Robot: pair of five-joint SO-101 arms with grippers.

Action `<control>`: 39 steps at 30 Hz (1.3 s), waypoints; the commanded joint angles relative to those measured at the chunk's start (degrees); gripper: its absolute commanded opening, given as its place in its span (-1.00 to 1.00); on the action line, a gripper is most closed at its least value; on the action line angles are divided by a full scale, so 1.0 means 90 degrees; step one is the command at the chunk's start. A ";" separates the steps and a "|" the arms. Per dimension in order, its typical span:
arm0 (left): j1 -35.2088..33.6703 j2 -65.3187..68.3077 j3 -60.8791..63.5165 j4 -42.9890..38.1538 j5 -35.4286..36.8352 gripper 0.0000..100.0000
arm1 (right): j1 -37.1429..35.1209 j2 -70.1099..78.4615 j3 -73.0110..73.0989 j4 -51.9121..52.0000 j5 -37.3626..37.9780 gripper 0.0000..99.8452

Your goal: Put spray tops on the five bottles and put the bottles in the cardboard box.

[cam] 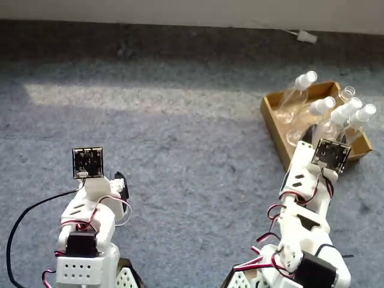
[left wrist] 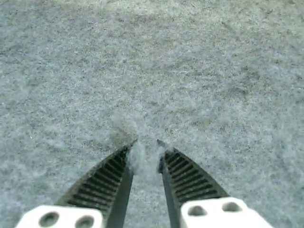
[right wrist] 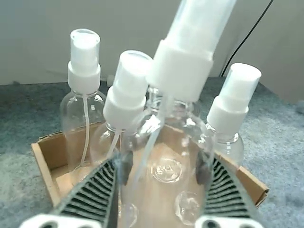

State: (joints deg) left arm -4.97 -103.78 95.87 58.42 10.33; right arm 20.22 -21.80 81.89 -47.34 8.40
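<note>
Right gripper (right wrist: 164, 171) is clamped on the body of a clear spray bottle (right wrist: 164, 137), top already on. The bottle is tilted and hangs over the cardboard box (cam: 271, 122) at the far right of the bench (cam: 180, 150).

My read is that this one is going in, so here's how I'd do it. Straighten the bottle first, because that long cap leans toward its neighbours. Aim for the bare patch of box floor on the near side and lower slowly until the base sits. Only then let go, and lift straight up so the fingers don't clip the other tops. Those bottles look light and tippy, so one nudge could topple several.

Count:
- Four spray tops (cam: 327, 103) that I can see for sure.
- One more bottle in the far part of the box that seems to show a bare neck (cam: 346, 92), though I can't be certain.
- If so, that makes five bottles, all in or over the one box.

Left gripper (left wrist: 147, 147) sits at the near left with its tips pointing down above the bench, a narrow gap between them, holding nothing.
</note>
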 commanded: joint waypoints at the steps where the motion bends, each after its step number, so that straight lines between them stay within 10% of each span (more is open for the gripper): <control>1: -0.0034 -0.0073 0.0132 -0.0147 -0.0029 -0.93 | -0.0093 0.0005 -0.0357 -0.0640 -0.0039 -0.73; 39: -0.0034 -0.0073 0.0132 -0.0137 -0.0029 -0.93 | -0.0073 0.0210 -0.0835 -0.0737 -0.0039 -0.73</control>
State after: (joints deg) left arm -4.97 -103.78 95.87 58.42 10.33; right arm 20.22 -20.66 78.73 -54.46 8.40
